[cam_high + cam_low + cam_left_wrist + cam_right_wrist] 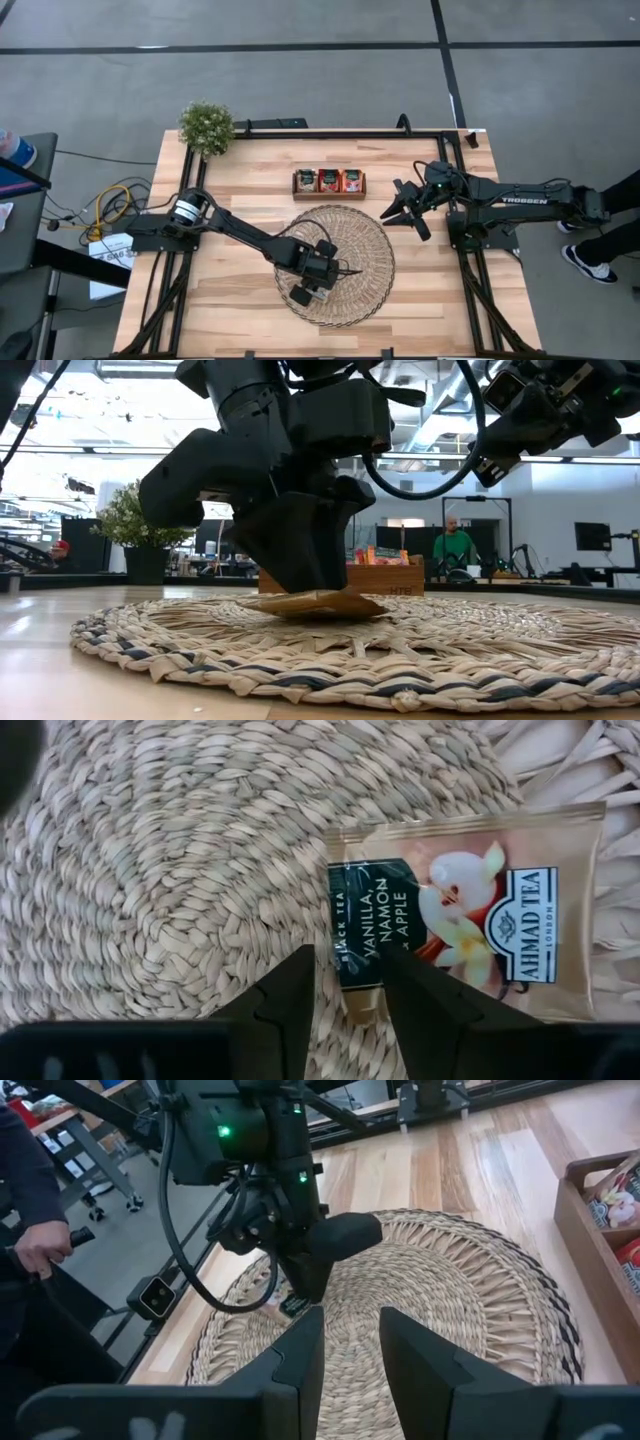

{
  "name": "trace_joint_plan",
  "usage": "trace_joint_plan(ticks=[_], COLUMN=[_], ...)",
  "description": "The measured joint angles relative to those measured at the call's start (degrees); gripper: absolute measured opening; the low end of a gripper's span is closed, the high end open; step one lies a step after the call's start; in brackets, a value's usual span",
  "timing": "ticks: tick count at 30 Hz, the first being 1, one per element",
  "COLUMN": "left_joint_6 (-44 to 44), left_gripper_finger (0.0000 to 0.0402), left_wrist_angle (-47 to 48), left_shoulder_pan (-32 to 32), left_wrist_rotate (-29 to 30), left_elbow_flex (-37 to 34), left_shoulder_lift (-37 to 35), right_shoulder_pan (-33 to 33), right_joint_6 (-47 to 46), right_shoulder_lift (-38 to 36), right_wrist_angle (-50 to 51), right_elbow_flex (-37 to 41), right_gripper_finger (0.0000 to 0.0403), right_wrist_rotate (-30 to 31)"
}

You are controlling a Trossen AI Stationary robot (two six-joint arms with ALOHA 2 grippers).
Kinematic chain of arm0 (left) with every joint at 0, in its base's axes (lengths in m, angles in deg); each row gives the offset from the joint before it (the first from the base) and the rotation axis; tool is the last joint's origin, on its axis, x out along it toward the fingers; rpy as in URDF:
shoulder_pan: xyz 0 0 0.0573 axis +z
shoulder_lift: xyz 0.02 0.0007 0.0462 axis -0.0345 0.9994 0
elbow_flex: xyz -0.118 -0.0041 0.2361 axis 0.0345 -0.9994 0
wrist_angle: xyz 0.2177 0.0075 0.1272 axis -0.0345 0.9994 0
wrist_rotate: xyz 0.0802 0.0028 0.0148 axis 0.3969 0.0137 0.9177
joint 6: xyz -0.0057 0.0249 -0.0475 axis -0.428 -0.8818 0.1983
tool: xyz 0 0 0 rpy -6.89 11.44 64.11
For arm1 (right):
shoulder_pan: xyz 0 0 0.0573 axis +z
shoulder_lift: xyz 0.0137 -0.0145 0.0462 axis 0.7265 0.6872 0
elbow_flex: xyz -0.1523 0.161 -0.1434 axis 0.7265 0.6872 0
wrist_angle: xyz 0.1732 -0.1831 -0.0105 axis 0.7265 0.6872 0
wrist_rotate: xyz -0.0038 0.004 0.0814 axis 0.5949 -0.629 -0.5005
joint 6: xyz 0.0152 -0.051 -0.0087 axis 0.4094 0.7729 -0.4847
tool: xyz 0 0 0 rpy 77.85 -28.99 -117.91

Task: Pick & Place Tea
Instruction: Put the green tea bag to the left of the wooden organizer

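The wooden table [230,300] carries, at its middle, the round wicker mat [372,260], and behind that, toward the far edge, the small three-compartment wooden tray [329,190] with sachets already standing in its slots. A potted plant [206,126] sits at the far left corner (well away from the work).

The left arm reaches in over the mat, and the left gripper [348,990] is down at a single pale beige tea sachet [470,910] lying flat on the weave, slightly left of the mat's middle. The wrist view shows the two fingers [285,1005] straddling the sachet's dark-banded edge, the packet's end running between them. Whether they are already pinching it or only bracketing it I cannot tell; from table height the sachet [325,603] looks flat on the mat or barely raised.

The right gripper [406,212] waits above the table just right of the tray, jaws parted with nothing between them.

My reading: this is the pick step, at the point of closing on the sachet. The next move calls for a firm pinch on that thin edge (flat foil can slip or buckle), then a clean lift off the rough weave and a carry back to the tray, where the packet would need to go in edge-down into a compartment.
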Motion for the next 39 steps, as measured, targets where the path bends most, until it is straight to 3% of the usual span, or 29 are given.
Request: trace_joint_plan(ticks=[14,22,31,39], left_joint_6=[1.59,1.87,1.87,2.78], left_gripper_finger=[0.0006,0.0,0.0,0.0], left_wrist_angle=[0.51,0.65,6.5,11.04], left_shoulder_pan=[0.0,-0.04,0.02,0.02], left_wrist_rotate=[0.8,3.42,5.11,5.66], left_elbow_flex=[0.0,-0.02,6.18,6.6], left_shoulder_lift=[0.04,0.02,0.13,0.13], right_shoulder_pan=[0.0,0.0,0.0,0.0], right_joint_6=[0.02,0.02,0.0,-0.02], right_shoulder_lift=[0.0,0.0,0.0,0.0], right_wrist_angle=[0.42,0.43,0.41,0.4], right_elbow_flex=[0.01,0.01,-0.01,0.01], right_gripper_finger=[0.0092,0.0092,0.0092,0.0092], right_wrist_rotate=[0.0,0.0,0.0,0.0])
